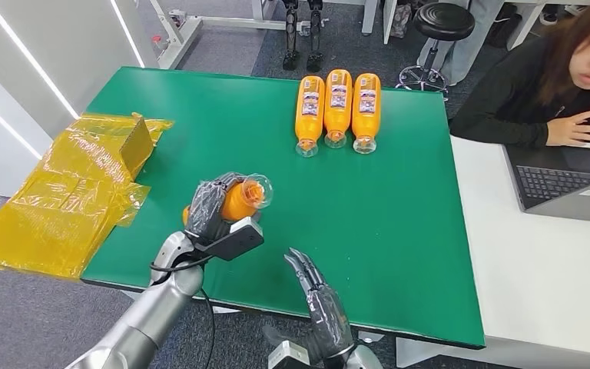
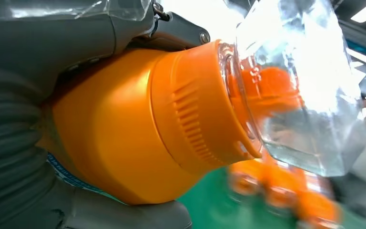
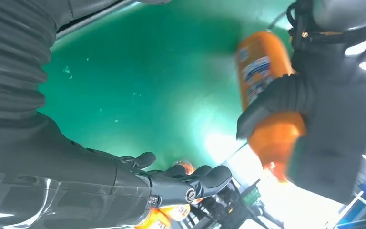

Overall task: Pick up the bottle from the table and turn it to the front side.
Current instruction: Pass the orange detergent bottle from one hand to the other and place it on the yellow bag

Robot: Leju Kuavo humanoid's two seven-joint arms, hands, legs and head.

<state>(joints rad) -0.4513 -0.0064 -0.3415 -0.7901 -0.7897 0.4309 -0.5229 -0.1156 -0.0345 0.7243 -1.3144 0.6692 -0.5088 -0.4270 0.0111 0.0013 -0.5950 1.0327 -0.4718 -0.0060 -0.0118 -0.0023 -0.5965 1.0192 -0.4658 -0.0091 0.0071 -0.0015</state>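
Bottle (image 1: 240, 198), orange with a clear cap, sits in the left hand (image 1: 209, 206) above the near left part of the green surface (image 1: 399, 200), cap end pointing to the robot's right; whether it is fully clear of the mat cannot be told. Left fingers (image 1: 203, 201) wrap around the body, thumb underneath. Right hand (image 1: 319, 304) hovers near the front edge, fingers spread and straight, holding nothing. Three more orange bottles (image 1: 338, 108) lie side by side at the far edge, close together. Crumpled yellow plastic wrap (image 1: 69, 192) hangs off the left side; a person sits at a laptop (image 1: 568, 184) on the right. Risk: the body looks smooth, so turning it in one hand could let it slip or roll out; the free hand may be needed for support. Left wrist view gives the ribbed orange collar and cap close up; right wrist view shows the printed label (image 3: 257, 71), which the head view hides under the fingers.
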